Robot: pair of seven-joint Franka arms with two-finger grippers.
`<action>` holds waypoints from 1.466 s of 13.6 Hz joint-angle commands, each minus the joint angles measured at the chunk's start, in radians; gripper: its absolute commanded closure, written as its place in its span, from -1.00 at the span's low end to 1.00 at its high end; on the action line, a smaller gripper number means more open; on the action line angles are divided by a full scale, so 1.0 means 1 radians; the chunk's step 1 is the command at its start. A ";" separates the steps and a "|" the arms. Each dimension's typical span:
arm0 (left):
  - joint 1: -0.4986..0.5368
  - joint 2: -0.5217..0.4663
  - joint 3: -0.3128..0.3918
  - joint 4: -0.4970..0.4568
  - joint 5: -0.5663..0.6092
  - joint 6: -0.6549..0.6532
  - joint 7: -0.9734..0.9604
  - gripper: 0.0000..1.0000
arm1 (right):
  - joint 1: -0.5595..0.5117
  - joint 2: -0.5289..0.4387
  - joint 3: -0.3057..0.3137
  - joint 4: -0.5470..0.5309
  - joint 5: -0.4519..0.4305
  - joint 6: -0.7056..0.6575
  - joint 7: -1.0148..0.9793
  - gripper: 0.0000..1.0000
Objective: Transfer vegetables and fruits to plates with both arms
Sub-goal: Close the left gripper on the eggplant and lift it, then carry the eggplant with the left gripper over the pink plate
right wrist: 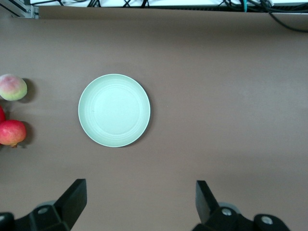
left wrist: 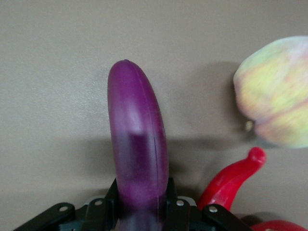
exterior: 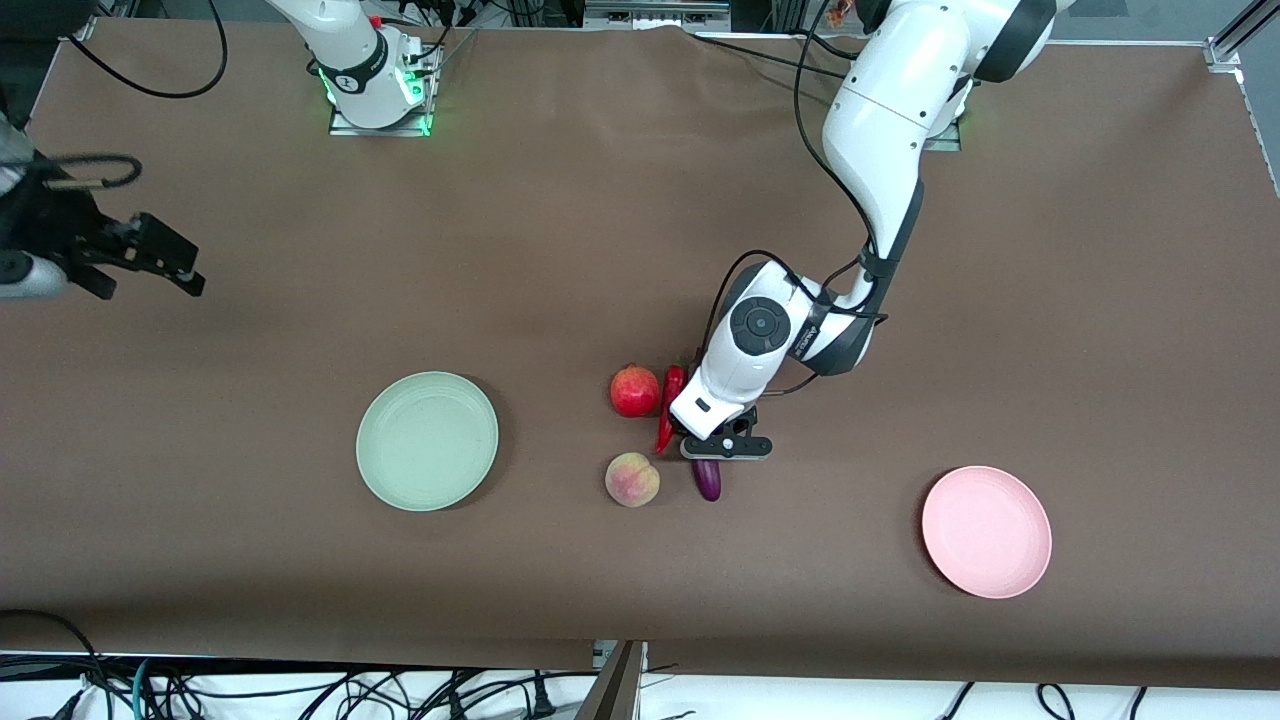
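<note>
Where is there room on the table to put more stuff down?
Both the green plate and the pink plate hold nothing. Bare table lies between the eggplant and the pink plate. It is crowded where pomegranate, chili, peach and the left gripper cluster.

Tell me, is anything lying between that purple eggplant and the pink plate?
Nothing visible does. The left gripper is closed on the eggplant, and only bare brown table lies between it and the pink plate. The peach, chili and pomegranate sit toward the green plate's side instead.
</note>
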 commanded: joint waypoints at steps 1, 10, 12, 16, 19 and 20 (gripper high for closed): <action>-0.005 0.014 0.018 0.024 0.021 0.000 -0.008 1.00 | 0.001 0.020 0.002 0.021 0.006 0.004 -0.013 -1.00; 0.302 -0.109 0.122 0.059 0.025 -0.256 0.391 1.00 | 0.040 0.106 0.004 0.018 0.001 -0.010 -0.009 -1.00; 0.372 -0.108 0.121 0.056 0.025 -0.259 0.451 1.00 | 0.062 0.111 0.004 0.010 0.003 -0.013 -0.006 -1.00; 0.455 -0.085 0.119 0.050 0.022 -0.255 0.488 1.00 | 0.102 0.129 0.002 0.015 -0.018 -0.007 0.000 -1.00; 0.472 -0.060 0.119 0.054 0.014 -0.252 0.501 1.00 | 0.096 0.156 0.000 0.004 -0.045 -0.018 -0.003 -1.00; 0.474 -0.054 0.119 0.056 0.011 -0.249 0.503 1.00 | 0.096 0.193 -0.001 0.006 -0.045 -0.051 0.000 -1.00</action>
